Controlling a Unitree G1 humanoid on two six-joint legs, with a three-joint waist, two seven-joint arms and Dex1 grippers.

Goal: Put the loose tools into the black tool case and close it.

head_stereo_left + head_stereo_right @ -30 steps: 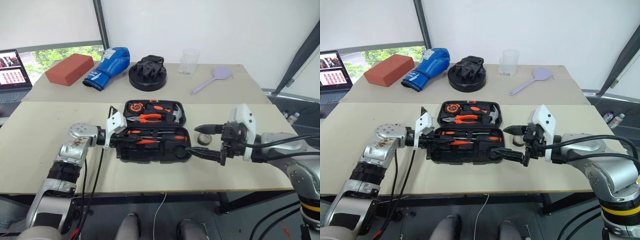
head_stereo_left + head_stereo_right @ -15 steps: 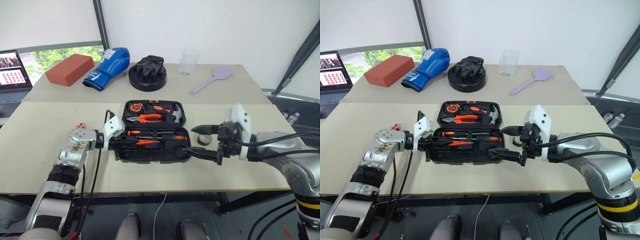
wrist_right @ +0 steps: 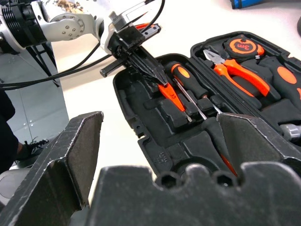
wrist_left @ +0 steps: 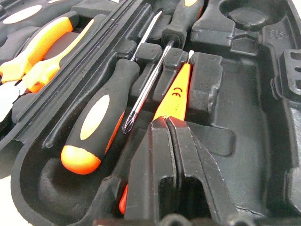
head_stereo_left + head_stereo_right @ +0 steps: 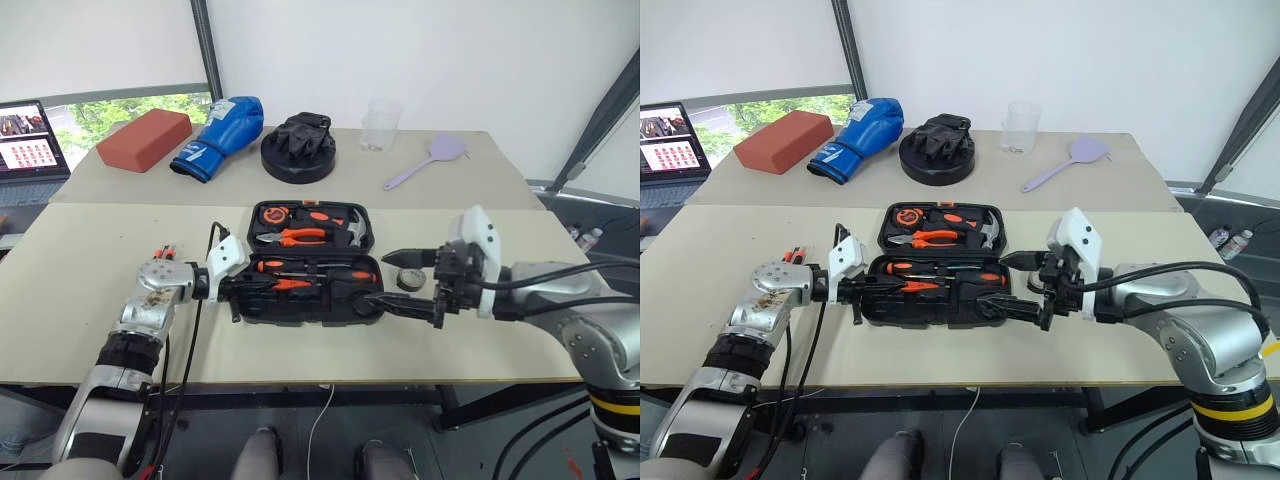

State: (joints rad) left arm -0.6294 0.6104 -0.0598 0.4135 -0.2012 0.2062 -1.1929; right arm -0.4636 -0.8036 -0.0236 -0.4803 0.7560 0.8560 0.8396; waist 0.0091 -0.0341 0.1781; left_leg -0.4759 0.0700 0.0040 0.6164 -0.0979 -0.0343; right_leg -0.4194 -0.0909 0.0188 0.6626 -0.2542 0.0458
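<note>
The black tool case [image 5: 262, 305] lies open on the near table, lid half at the back. Its front half holds two orange-and-black screwdrivers [image 4: 94, 127] and the slim orange-red tester screwdriver [image 4: 175, 92] in their slots. My left gripper [image 5: 243, 287] reaches in from the case's left end, its tips together just over the tester's handle. I cannot tell whether they pinch it. My right gripper [image 5: 381, 278] hangs wide open at the case's right end, holding nothing. The small grey tape roll [image 5: 407, 278] lies on the table just right of the case, between the right gripper's spread fingers [image 5: 400, 257].
Pliers [image 5: 298, 236], a tape measure and a hammer sit in the lid half. On the far table are a red brick [image 5: 143, 138], a blue boxing glove [image 5: 218, 135], a black disc with gloves [image 5: 297, 155], a clear cup [image 5: 379, 125] and a lilac spatula [image 5: 427, 160]. A laptop [image 5: 30, 140] stands far left.
</note>
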